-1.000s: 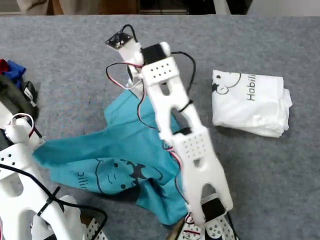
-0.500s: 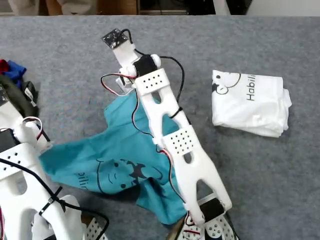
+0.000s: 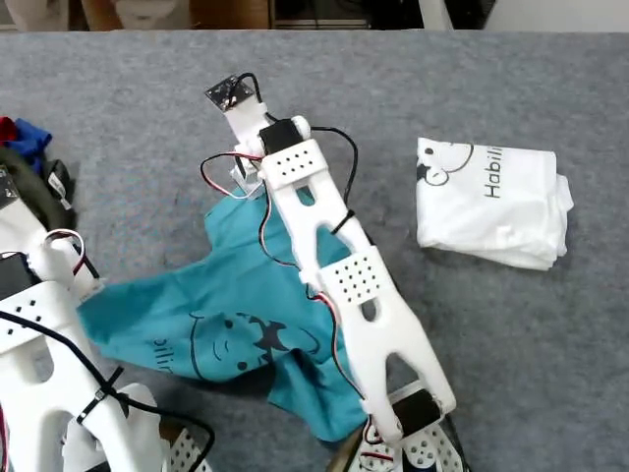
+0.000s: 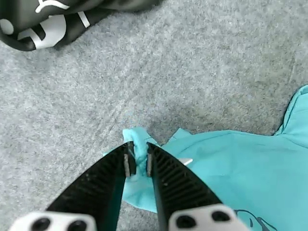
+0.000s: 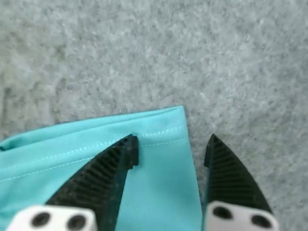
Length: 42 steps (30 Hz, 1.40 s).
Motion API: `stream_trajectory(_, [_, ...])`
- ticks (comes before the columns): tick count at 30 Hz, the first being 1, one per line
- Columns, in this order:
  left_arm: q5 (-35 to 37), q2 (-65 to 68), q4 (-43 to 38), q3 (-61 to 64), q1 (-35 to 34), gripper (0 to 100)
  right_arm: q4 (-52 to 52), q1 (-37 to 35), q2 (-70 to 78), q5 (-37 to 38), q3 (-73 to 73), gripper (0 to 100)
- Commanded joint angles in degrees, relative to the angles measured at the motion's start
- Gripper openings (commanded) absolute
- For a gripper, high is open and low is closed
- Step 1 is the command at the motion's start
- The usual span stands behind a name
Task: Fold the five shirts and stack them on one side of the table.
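- A crumpled teal cotton shirt (image 3: pixel 231 295) with a dark cartoon print lies on the grey felt table (image 3: pixel 511 354), towards the arms' side.
- The left gripper (image 4: pixel 138 162) is clenched on a small fold at that shirt's edge.
- The right gripper (image 5: pixel 171 144) has its fingers spread wide astride the shirt's far hem corner, grasping nothing.
- A folded white shirt (image 3: pixel 491 202) sits well apart, on the table's right side.
- A black printed garment (image 4: pixel 72 14) lies near the left arm.

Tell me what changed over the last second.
The right arm swung slightly leftward in the high view, with its open right gripper at the teal shirt's far corner. The left gripper, shut on the shirt's other corner, shifted slightly toward the shirt. The folded white shirt stayed put.
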Motion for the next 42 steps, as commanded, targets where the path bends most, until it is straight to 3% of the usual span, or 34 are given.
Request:
stream_trajectory(1, [-0.4, -1.2, 0.2, -0.1, 0.4, 2, -1.3, -0.5, -0.1, -0.1, 0.0, 22.7])
stream_trajectory(7, [-0.4, -1.2, 0.3, -0.2, 0.4, 2, -3.1, -0.5, -0.1, -0.6, 0.0, 0.2])
stream_trajectory(19, [-0.4, -1.2, 0.3, 0.3, 0.4, 2, -1.8, 1.0, -0.7, -0.7, -1.7, 0.4])
stream_trajectory(29, [1.1, -1.2, -0.2, -2.3, 0.4, 2, 10.5, 1.6, -6.6, -0.6, -17.0, 0.4])
stream_trajectory(38, [6.9, -1.3, 0.9, -13.8, 0.3, 2, 12.5, 1.7, -26.3, -0.6, -16.7, 0.3])
stream_trajectory(42, [8.7, -1.3, 6.5, -20.9, 0.3, 2, 12.0, 2.3, -37.6, -0.6, -16.7, 0.3])
